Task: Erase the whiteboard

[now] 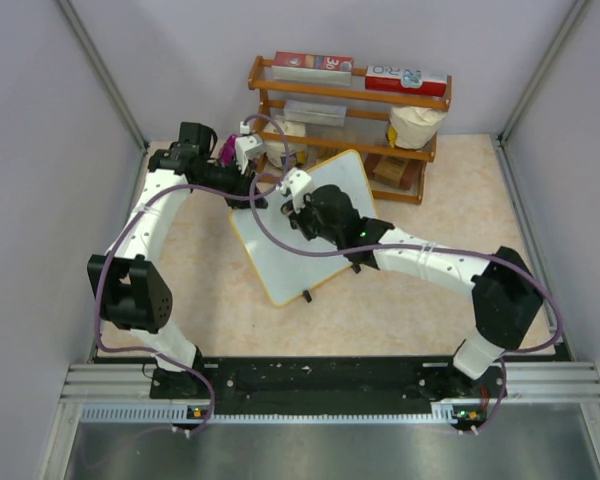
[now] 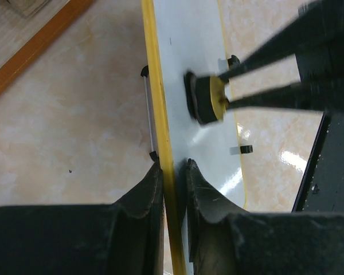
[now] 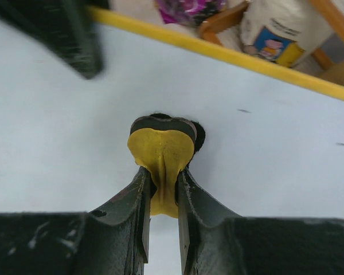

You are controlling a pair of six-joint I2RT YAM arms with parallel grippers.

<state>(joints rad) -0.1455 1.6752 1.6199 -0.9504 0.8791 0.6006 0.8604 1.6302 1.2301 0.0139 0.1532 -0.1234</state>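
The whiteboard [image 1: 280,255], white with a thin yellow frame and small black feet, stands tilted on the beige table. My left gripper [image 1: 261,192] is shut on its yellow edge [image 2: 167,137], one finger on each side. My right gripper [image 1: 298,200] is shut on a round yellow and black eraser [image 3: 160,146] and presses it against the white face [image 3: 269,166]. The eraser also shows in the left wrist view [image 2: 205,98], on the board. Small dark marks [image 3: 245,110] remain on the face near the top edge.
A wooden shelf [image 1: 350,100] stands behind the board, with boxes, a white bag [image 1: 415,122] and a purple packet [image 1: 227,148] beside it. Grey walls close in the table on both sides. The board's black foot [image 2: 246,149] rests on the table.
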